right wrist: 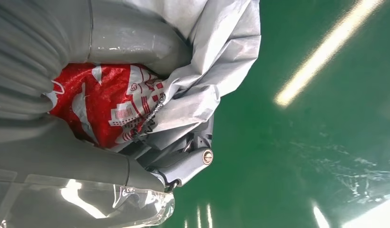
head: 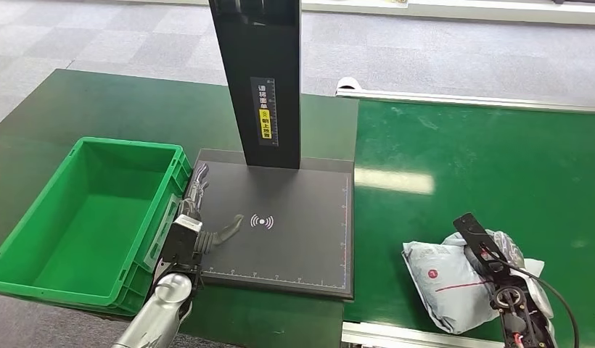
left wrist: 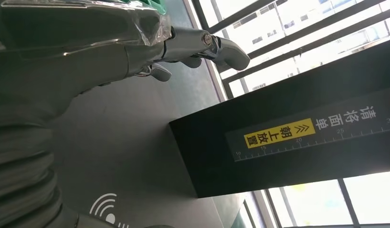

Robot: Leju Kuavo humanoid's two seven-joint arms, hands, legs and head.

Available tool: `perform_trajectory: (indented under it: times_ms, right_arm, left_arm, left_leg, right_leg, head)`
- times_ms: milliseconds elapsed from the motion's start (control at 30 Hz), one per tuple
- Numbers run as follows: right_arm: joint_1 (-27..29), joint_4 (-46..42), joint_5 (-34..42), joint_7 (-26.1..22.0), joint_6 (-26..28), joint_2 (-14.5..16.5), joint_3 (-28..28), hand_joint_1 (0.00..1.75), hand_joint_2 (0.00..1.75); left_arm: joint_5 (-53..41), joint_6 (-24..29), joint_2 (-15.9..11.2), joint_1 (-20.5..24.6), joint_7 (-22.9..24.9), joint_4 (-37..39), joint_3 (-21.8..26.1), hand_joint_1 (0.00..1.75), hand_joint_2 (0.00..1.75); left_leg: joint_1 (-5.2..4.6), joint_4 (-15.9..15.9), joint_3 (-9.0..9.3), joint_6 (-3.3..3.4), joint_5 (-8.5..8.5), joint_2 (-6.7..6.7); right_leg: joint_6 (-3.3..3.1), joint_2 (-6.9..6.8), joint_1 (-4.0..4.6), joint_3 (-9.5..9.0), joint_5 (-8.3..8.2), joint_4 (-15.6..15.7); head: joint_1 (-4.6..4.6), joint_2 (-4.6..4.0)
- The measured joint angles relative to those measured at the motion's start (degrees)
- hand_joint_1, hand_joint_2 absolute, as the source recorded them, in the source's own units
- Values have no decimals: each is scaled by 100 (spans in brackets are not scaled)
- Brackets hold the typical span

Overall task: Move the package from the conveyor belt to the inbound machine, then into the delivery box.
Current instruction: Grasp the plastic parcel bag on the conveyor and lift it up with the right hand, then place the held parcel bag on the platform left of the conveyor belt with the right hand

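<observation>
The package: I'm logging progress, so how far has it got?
Nothing is delivered yet. The package lies on the green conveyor belt, with the right hand gripping it. Left: the scanner plate, then the green box. The left hand hovers open.

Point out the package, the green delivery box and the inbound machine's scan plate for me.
package (head: 443, 279), head view, grey bag's front face.
green delivery box (head: 124, 143), head view, far rim.
scan plate (head: 302, 239), head view, bare dark surface.
</observation>
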State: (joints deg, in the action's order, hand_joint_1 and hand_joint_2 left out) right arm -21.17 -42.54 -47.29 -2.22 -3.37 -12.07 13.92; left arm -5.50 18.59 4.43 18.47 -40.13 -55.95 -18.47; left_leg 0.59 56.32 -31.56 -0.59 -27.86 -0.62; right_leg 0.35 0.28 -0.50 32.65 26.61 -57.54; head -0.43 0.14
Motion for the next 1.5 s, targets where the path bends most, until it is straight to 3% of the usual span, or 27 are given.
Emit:
perform_trajectory:
  times_ms: [367,433,500,667,800,933,1200,1367,1500]
  right_arm:
    - [0,-151,829,-1049,-56,185,210,175,175]
    - [5,-245,1223,-1429,-174,244,292,175,175]
    - [13,-391,1949,-1861,-633,328,420,175,175]
    - [180,-941,3900,-2460,-2584,625,650,175,175]
    - [369,-1581,4456,-2539,-3074,896,613,175,175]
    - [524,-2139,4696,-2538,-3181,1056,466,175,175]
    - [429,-2939,4776,-2554,-3002,1108,-476,175,175]
    - [-403,-2569,4263,-2617,-2355,1018,-1136,175,175]
    - [-1268,-1621,3856,-2834,-1856,907,-1753,175,175]
  left_arm:
    - [-1,8,-2,-33,0,-63,5,0,175]
    - [-1,7,-3,-51,0,-95,7,0,175]
    - [1,0,-3,-60,-1,-132,7,0,175]
    - [21,-29,-4,-56,0,-185,1,0,175]
    - [57,-79,-3,-43,0,-195,-8,0,175]
    - [145,-316,4,-32,0,-195,-8,0,175]
    - [180,-1055,151,42,0,-164,-7,0,175]
    - [79,-1816,347,105,0,74,-8,0,175]
    - [-99,-1858,463,15,0,137,-5,0,175]
  left_leg:
    - [0,0,-5,0,0,-1]
    - [0,0,-6,0,0,-1]
    - [0,0,-5,0,0,0]
    - [1,0,-8,0,0,-2]
    - [1,-1,-9,0,0,-1]
    - [0,-1,-11,0,0,-1]
    - [0,-1,-9,-1,1,3]
    - [0,-1,-6,-1,2,16]
    - [0,0,-6,0,4,15]
  right_leg:
    - [0,-1,0,3,0,0]
    - [0,0,0,5,0,0]
    - [0,0,0,6,0,-1]
    - [0,-1,1,9,0,-1]
    - [0,0,2,12,0,-1]
    - [0,0,0,12,0,-1]
    - [0,3,0,11,-1,-2]
    - [0,14,0,12,-5,-3]
    - [2,15,0,12,-8,-3]
  head:
    - [1,1]
    - [1,0]
    - [0,0]
    - [-1,1]
    - [-1,0]
    - [0,1]
    - [0,1]
    - [0,0]
    - [0,0]
